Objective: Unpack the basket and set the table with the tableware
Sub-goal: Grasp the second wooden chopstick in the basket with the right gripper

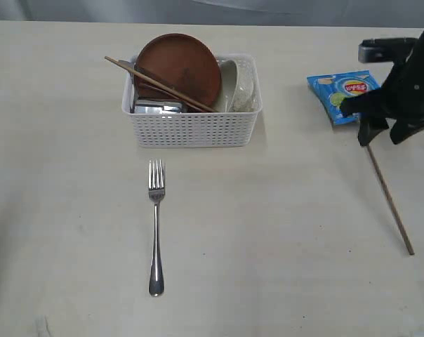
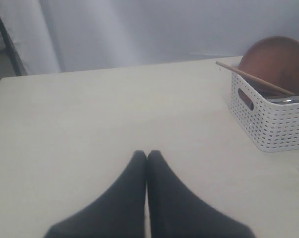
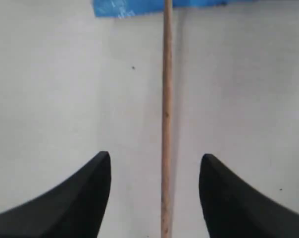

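The white basket point(image 1: 194, 130) point(image 2: 278, 124) stands on the table point(image 1: 282, 232). It holds a brown plate point(image 1: 180, 67) point(image 2: 278, 59) on edge, a pale bowl point(image 1: 240, 84), a steel cup point(image 1: 156, 107) and one wooden chopstick point(image 1: 156, 83) point(image 2: 253, 79) leaning across the rim. A silver fork point(image 1: 156, 232) lies in front of the basket. At the right a second chopstick point(image 1: 389, 196) point(image 3: 166, 99) lies flat on the table. My right gripper point(image 1: 370, 135) point(image 3: 155, 155) hangs open over its far end, with the stick between the fingers and touching neither. My left gripper point(image 2: 147, 153) is shut and empty, well above bare table left of the basket.
A blue chip bag point(image 1: 342, 95) point(image 3: 120, 7) lies on the table at the back right, just beyond the right gripper and the chopstick's far end. The right arm's dark body point(image 1: 408, 84) covers part of the table's right edge.
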Motion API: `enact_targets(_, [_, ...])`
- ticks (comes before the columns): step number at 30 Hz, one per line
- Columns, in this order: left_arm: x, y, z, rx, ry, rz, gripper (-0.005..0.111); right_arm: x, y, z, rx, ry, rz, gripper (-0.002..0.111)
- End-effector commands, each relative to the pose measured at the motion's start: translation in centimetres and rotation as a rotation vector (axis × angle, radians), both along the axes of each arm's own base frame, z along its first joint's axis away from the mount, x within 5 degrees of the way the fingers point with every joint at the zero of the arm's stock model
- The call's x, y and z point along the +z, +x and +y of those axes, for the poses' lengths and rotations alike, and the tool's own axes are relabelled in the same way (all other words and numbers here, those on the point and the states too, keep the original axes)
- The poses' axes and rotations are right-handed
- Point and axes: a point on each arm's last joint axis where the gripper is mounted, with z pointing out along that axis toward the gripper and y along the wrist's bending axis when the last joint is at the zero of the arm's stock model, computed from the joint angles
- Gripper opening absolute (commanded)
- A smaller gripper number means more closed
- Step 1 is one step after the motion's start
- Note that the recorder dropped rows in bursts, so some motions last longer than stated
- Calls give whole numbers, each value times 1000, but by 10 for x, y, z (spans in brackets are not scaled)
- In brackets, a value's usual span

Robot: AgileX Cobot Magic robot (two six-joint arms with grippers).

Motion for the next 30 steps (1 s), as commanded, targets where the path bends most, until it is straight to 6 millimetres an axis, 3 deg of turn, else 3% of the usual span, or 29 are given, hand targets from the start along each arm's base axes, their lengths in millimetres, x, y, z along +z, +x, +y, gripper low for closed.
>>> enact_targets(1, [0, 0, 0, -6, 1, -11, 0, 50, 6, 28, 94, 122, -137, 51])
enact_targets(5, [0, 0, 0, -6, 1, -11, 0, 90, 4, 85, 246, 272, -306, 49])
enact_targets(8, [0, 0, 0, -6, 1, -11, 0, 98, 0, 137, 379, 276, -401, 46])
enact_targets(13, [0, 0, 0, -6, 1, -11, 0, 84, 11, 214, 509, 248, -424, 46])
enact_targets(18, [0, 0, 0, -6, 1, -11, 0, 59, 25, 270, 642, 195, -436, 46])
enact_targets(22, [0, 0, 0, -6, 1, -11, 0, 39, 37, 296, 705, 92, -464, 47])
enact_targets(25, [0, 0, 0, -6, 1, -11, 0, 26, 42, 308, 727, 70, -457, 54])
enact_targets(30, [0, 0, 0, -6, 1, -11, 0, 7, 49, 314, 735, 25, -451, 54])
